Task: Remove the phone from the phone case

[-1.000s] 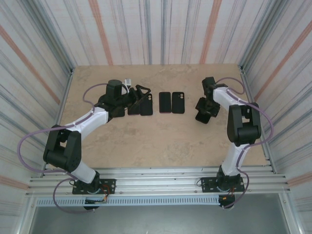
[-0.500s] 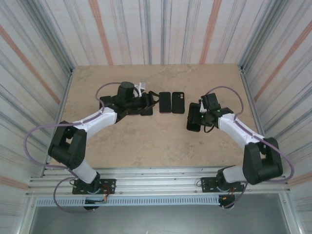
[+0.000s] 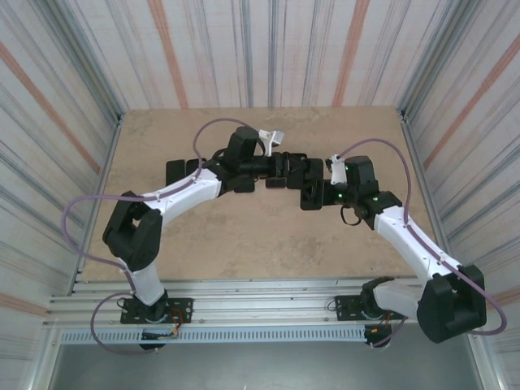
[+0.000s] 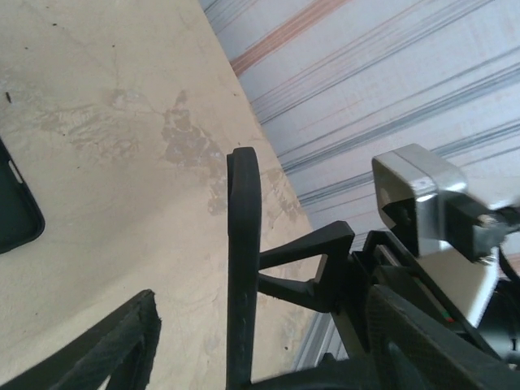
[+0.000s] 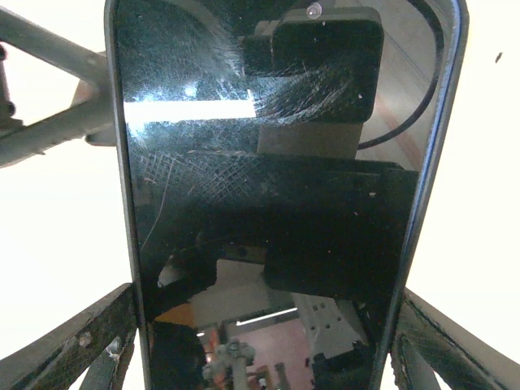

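- Over the last second both arms have swung inward. They now meet above the far middle of the bench, so we judge the two-handed pull is being set up.
- The right pincer is clenched on the phone, held off the bench between the arms.
- The left pincer is narrowing, fingers apart, grasping nothing.
- The left arm stretches rightward and the right arm reaches leftward.
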Controlling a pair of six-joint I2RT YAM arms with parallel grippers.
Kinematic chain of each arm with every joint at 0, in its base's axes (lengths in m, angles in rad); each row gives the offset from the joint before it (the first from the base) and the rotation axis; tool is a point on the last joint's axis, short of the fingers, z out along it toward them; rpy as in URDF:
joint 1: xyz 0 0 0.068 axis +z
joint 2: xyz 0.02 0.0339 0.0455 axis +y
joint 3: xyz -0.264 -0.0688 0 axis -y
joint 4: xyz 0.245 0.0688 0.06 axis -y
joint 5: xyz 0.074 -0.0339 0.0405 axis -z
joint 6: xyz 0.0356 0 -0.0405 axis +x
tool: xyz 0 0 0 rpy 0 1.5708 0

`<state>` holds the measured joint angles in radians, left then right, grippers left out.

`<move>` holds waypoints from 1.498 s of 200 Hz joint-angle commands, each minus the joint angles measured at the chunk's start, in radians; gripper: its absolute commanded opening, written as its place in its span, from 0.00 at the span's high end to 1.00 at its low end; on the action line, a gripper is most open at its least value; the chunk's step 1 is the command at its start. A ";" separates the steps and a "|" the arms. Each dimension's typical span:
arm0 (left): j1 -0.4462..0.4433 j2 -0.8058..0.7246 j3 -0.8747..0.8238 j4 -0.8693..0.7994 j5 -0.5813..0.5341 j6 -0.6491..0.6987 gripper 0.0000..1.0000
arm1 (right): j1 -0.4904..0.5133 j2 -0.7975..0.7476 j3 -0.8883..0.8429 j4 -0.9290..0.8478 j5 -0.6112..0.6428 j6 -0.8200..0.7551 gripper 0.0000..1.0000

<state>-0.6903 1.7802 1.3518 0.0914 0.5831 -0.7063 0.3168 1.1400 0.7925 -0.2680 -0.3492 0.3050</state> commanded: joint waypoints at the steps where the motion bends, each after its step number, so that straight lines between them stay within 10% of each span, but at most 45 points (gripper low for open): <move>1: -0.018 0.029 0.065 -0.077 0.000 0.075 0.35 | 0.010 -0.034 -0.005 0.041 -0.051 -0.020 0.36; 154: -0.019 0.072 0.090 -0.051 0.058 0.030 0.92 | 0.010 -0.028 -0.012 0.092 -0.114 0.003 0.34; 211: 0.002 0.043 0.092 -0.041 0.035 0.002 0.92 | 0.007 -0.078 -0.051 0.144 -0.101 0.016 0.10; 299: 0.095 -0.094 -0.031 0.252 -0.071 -0.275 0.90 | -0.045 -0.224 -0.242 0.521 -0.230 0.393 0.14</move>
<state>-0.6022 1.7855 1.3388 0.1509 0.5484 -0.8539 0.2703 0.9295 0.6044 0.0525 -0.5110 0.4953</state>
